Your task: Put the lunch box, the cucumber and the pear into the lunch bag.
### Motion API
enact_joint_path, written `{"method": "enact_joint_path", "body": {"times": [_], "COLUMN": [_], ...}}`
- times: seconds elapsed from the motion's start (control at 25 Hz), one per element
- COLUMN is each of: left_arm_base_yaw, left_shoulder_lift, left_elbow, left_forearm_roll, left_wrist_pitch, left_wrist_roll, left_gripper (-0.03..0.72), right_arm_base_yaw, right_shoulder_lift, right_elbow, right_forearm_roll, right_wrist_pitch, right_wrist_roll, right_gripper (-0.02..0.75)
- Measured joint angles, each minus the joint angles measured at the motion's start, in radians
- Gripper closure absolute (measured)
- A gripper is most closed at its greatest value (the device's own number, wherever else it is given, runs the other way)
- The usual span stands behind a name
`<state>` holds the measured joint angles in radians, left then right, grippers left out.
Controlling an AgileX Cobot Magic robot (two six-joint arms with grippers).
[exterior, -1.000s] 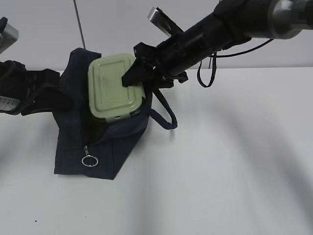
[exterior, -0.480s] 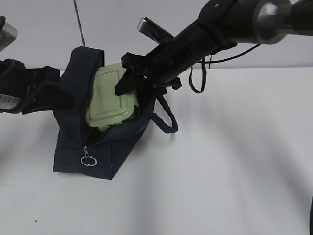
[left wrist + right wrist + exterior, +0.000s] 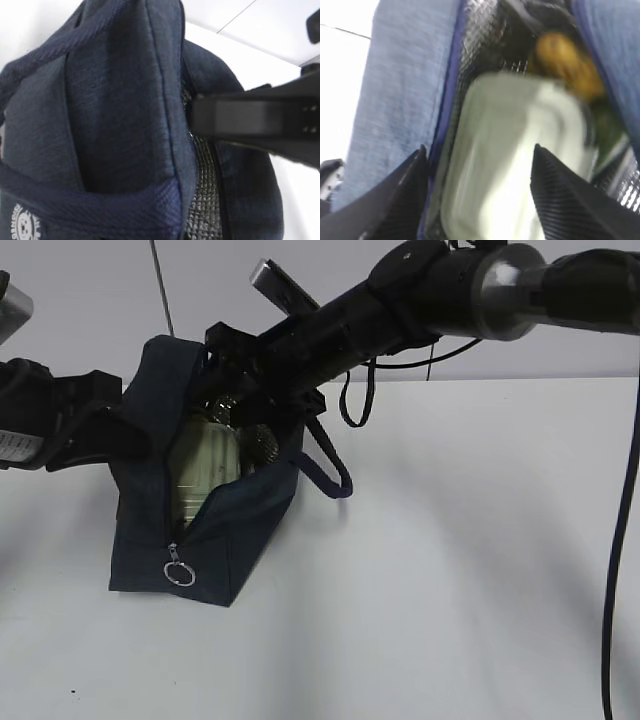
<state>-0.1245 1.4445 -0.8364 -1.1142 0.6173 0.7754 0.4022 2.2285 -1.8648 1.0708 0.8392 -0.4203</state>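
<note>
The navy lunch bag (image 3: 240,530) stands open on the white table. The lunch box (image 3: 205,475), with its pale green lid, sits on edge inside it. In the right wrist view the lunch box (image 3: 520,150) is blurred and lies deep in the bag (image 3: 405,100), beside the yellow-orange pear (image 3: 567,62) and a strip of dark green cucumber (image 3: 607,125). My right gripper (image 3: 240,405) is at the bag's mouth. Its jaws (image 3: 477,195) stand wide apart on either side of the box. My left gripper (image 3: 125,435) holds the bag's left wall. The left wrist view shows mostly bag fabric (image 3: 115,110).
The bag's silver ring pull (image 3: 179,574) hangs at the zipper's low end. A navy handle loop (image 3: 335,475) droops on the bag's right side. A black cable (image 3: 355,405) hangs under my right arm. The right arm's black bar (image 3: 250,120) crosses the left wrist view.
My right gripper has moved left to the bag's mouth. The lunch box went from above the opening to down inside the bag, and the jaws have opened off it.
</note>
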Motion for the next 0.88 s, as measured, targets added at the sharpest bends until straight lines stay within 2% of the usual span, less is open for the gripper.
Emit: {"method": "enact_joint_path", "body": {"times": [0.2,0.32,0.4,0.6,0.72,0.88], "left_arm_base_yaw": [0.0,0.0,0.0,0.0,0.0,0.0], "left_shoulder_lift": [0.0,0.001,0.001,0.001,0.001,0.001], "left_elbow": [0.0,0.0,0.0,0.0,0.0,0.0], "left_forearm_roll": [-0.001,-0.001,-0.001,-0.001,-0.001,-0.001], "left_wrist_pitch": [0.003,0.003,0.003,0.001,0.001,0.0], "left_wrist_roll": [0.0,0.0,0.0,0.0,0.0,0.0], "left_gripper": [0.707,0.707,0.707,0.707,0.707,0.707], "right_arm_base_yaw": [-0.025,-0.049,-0.059,-0.061,-0.045,-0.004], "right_shoulder_lift": [0.0,0.0,0.0,0.0,0.0,0.008], "right_elbow": [-0.105,-0.187,-0.241,-0.333,-0.337,-0.34], "right_forearm_roll": [-0.007,-0.051,-0.136,-0.469,-0.548,-0.561], "right_wrist_pitch": [0.077,0.146,0.199,0.361,0.386,0.392], "right_wrist_roll": [0.0,0.014,0.066,0.221,0.245,0.248], "right_gripper": [0.234,0.234,0.234,0.234,0.234,0.235]}}
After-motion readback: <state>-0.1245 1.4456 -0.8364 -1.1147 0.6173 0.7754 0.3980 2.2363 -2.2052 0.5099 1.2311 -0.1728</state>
